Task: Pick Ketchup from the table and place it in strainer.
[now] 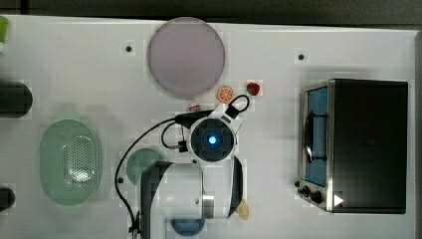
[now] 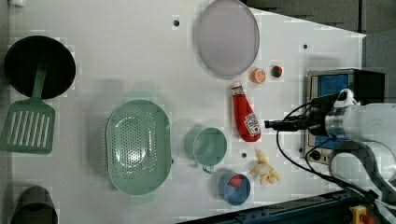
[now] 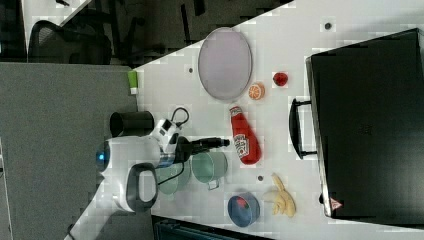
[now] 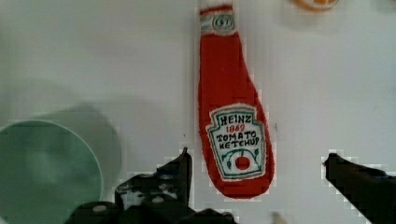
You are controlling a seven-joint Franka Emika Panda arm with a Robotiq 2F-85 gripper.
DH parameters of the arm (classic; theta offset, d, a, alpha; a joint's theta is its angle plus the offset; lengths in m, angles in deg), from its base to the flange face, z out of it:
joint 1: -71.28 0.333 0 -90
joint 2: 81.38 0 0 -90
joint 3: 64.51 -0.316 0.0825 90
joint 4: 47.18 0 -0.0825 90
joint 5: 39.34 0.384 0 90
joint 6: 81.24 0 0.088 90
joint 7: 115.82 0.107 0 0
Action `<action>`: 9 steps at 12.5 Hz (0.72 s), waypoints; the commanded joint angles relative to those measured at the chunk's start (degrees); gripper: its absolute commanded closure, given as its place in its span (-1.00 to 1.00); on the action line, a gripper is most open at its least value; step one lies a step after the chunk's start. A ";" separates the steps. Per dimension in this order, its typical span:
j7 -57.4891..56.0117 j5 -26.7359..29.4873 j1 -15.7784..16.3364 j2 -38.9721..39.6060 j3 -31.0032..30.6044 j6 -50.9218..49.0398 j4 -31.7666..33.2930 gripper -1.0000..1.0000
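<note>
The white arm enters from the top view's lower edge, its wrist near frame centre, pointing down. The gripper (image 4: 257, 161) stands wide open — two dark fingers (image 4: 180, 170) well apart.

1. The top view looks straight down on the white table (image 1: 74, 64) from high up.
2. The left view also looks down, from one side.
3. The right view looks from farther back and takes in the floor.
4. The wrist view hangs close over the ketchup bottle (image 4: 231, 107); the left and right views share it.
</note>
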 commanded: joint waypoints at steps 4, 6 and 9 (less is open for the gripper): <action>-2.52 -1.17 -0.13 10.33 -0.14 9.14 -0.60 -1.00; -2.50 -1.18 -0.11 13.68 -0.12 12.99 -0.60 -1.00; -2.48 -1.20 0.14 18.36 -0.08 18.17 -0.51 -1.00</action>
